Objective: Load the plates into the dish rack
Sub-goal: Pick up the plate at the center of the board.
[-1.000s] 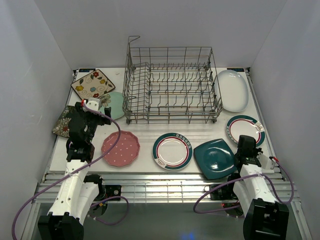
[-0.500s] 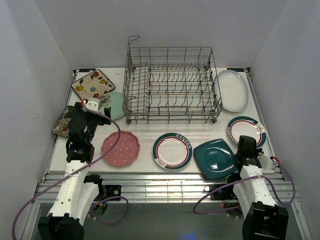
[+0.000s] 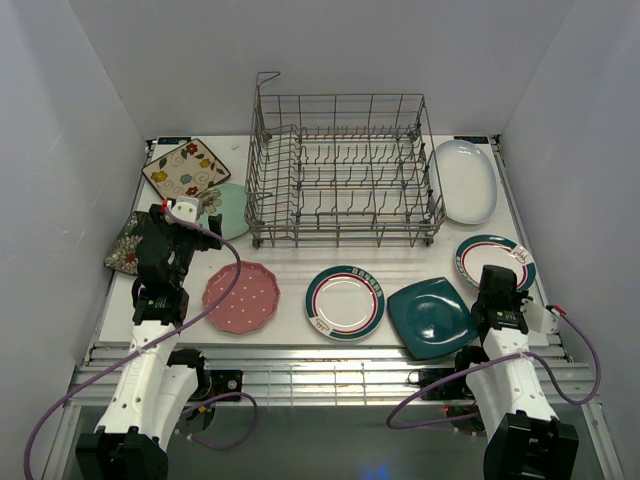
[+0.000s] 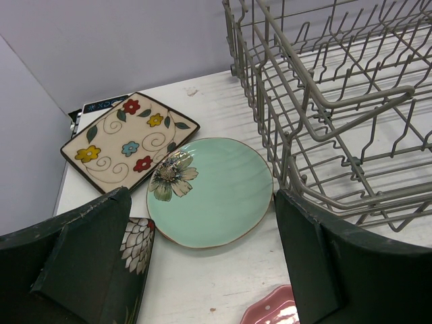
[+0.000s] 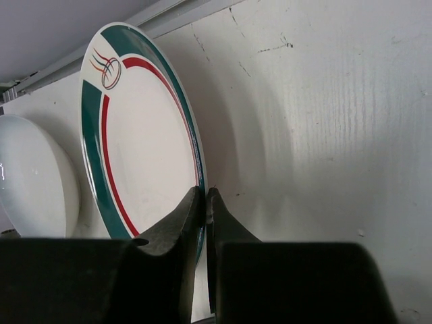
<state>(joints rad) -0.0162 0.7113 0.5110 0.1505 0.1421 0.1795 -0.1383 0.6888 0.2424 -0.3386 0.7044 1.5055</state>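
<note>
My right gripper [image 5: 204,196] is shut on the near rim of a teal-and-red-rimmed round plate [image 5: 138,142] at the table's right side [image 3: 492,258]. My left gripper [image 4: 202,270] hangs open over bare table, just short of the mint round plate [image 4: 212,192], touching nothing. The grey wire dish rack [image 3: 345,170] stands at the back centre with no plates in it. In front of it lie a pink dotted plate [image 3: 241,297], a second teal-and-red-rimmed plate [image 3: 345,301] and a dark teal square plate [image 3: 430,317].
A white oval plate [image 3: 466,180] lies right of the rack. A cream floral square plate [image 3: 186,167] sits at the back left, and a dark floral square plate [image 3: 122,245] at the left edge beside my left arm. The rack's corner [image 4: 317,108] is close on the left gripper's right.
My right gripper has shifted slightly right and away from the near edge, and the rimmed plate in it has slid a little with it. The left arm has not moved.
</note>
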